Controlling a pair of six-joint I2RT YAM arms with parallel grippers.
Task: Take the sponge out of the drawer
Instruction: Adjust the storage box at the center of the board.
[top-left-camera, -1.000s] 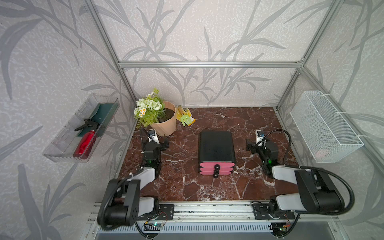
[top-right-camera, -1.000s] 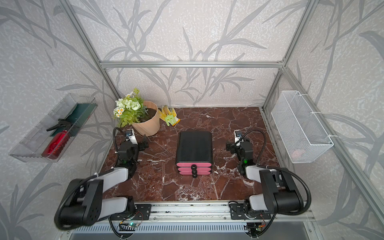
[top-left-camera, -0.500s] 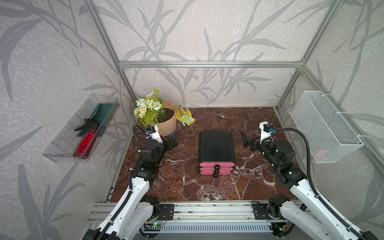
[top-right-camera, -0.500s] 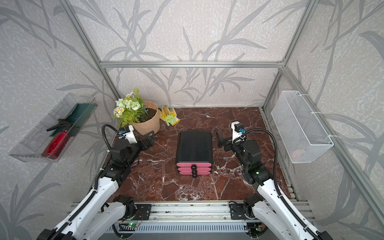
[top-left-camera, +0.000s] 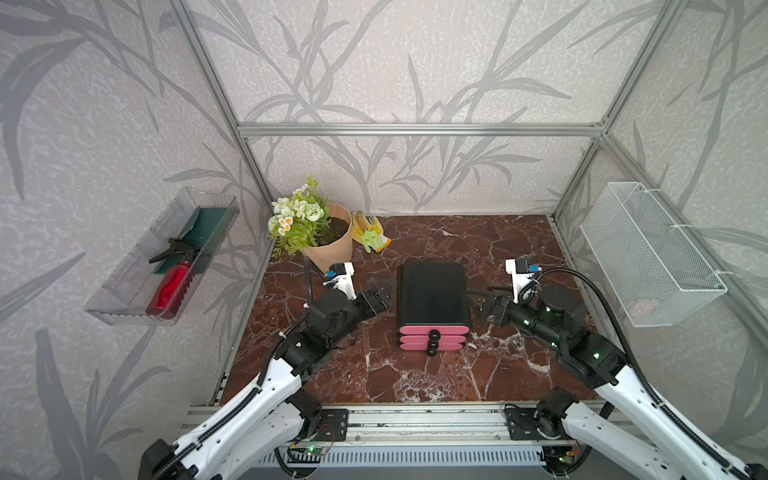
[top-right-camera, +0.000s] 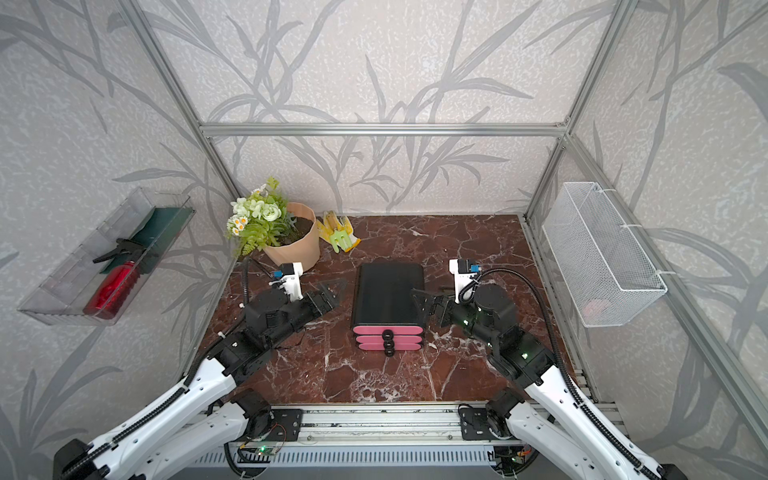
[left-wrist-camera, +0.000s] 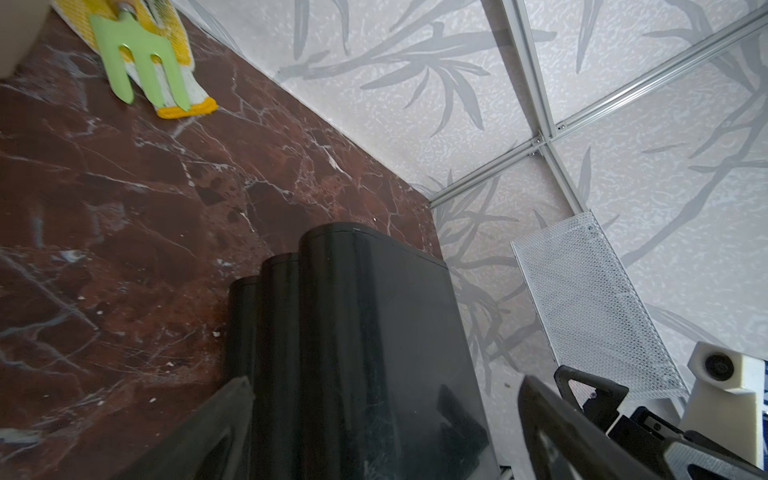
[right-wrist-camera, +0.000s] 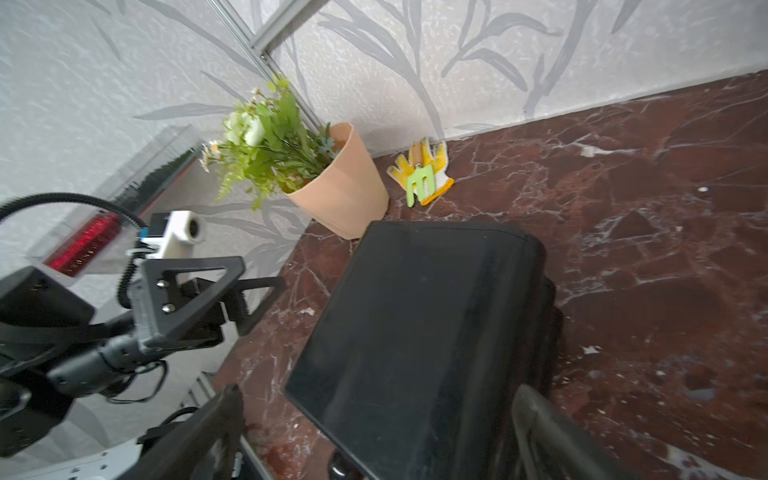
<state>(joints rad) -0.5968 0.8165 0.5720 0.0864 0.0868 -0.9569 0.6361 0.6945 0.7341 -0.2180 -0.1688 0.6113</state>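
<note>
**A:** What has changed over the last second?

**B:** Both arms were folded low by the front rail then; they have since unfolded and reached inward. The left gripper (top-left-camera: 385, 294) now hangs at 9 o'clock of the black plastic cabinet with three pink drawer fronts (top-left-camera: 432, 295). The right gripper (top-left-camera: 481, 301) is at its 3 o'clock. Each is just beside a flank. The cabinet itself has not shifted.

**A:** And the jaws?

**B:** Spread wide on both and gripping nothing (same as a second ago).

**A:** Where is the sponge?

**B:** Out of sight. All three drawers sit pushed in, with their round black knobs (top-left-camera: 433, 343) stacked at the cabinet's 6 o'clock face, so their contents are hidden.

**A:** Anything else unclear?

**B:** I cannot tell whether the right gripper (top-right-camera: 420, 303) grazes the cabinet wall, because in a top view it overlaps the edge. On the wall at 3 o'clock, a pinkish lump (top-left-camera: 642, 308) in the white wire basket (top-left-camera: 648, 249) is too blurred to name. In both wrist views the fingers are cut off by the frame, and the pink fronts do not show.
</note>
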